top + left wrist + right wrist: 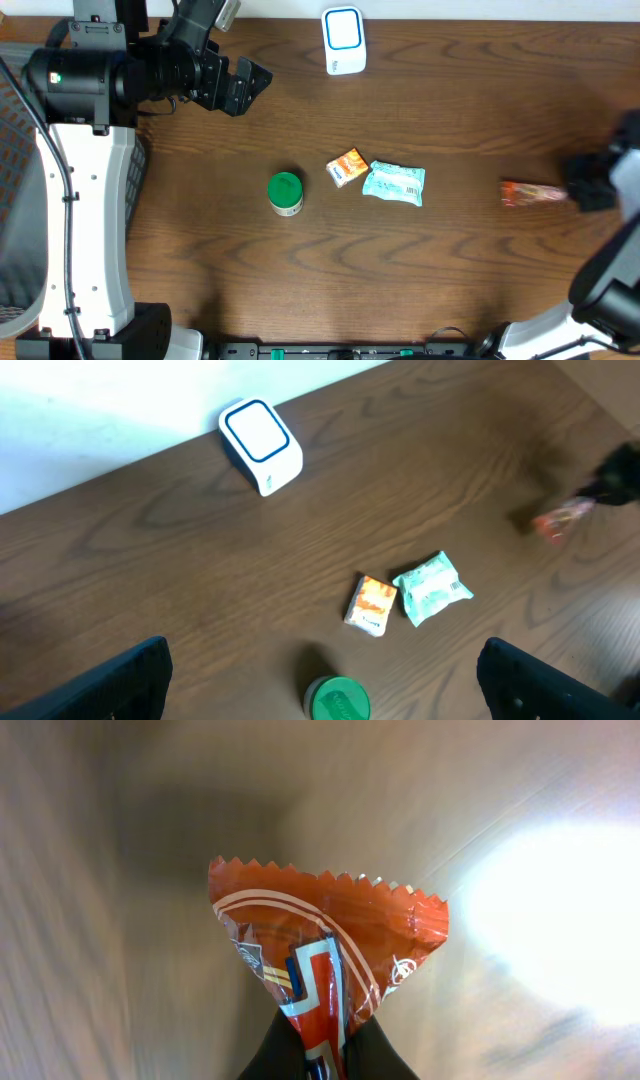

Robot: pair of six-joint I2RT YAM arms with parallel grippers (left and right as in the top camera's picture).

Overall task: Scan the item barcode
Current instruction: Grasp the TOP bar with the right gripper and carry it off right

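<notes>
- I see the orange-red packet (325, 940) pinched at its lower end in the right gripper (322, 1055), with its zigzag-cut edge pointing away from the wrist camera. The jaws are closed tight on the wrapper.
- From overhead the packet sits at the far right of the table (450, 280), lying roughly crosswise with its free end pointing towards the middle. The view is blurred, so I cannot tell whether it touches the wood.
- I cannot find a barcode on the face the right wrist view shows.
- The nearest things to its left are a pale teal packet (394, 183) and, just beside that, a small orange packet (347, 167). They are near each other, but I cannot tell if they touch.
- A green-lidded jar (286, 192) stands further left, apart from both.
- The white scanner with a blue outline (343, 40) rests at the far edge of the table, well apart from the held packet.
- The left gripper (245, 88) hangs near the far left corner, its jaws spread wide and holding nothing.
</notes>
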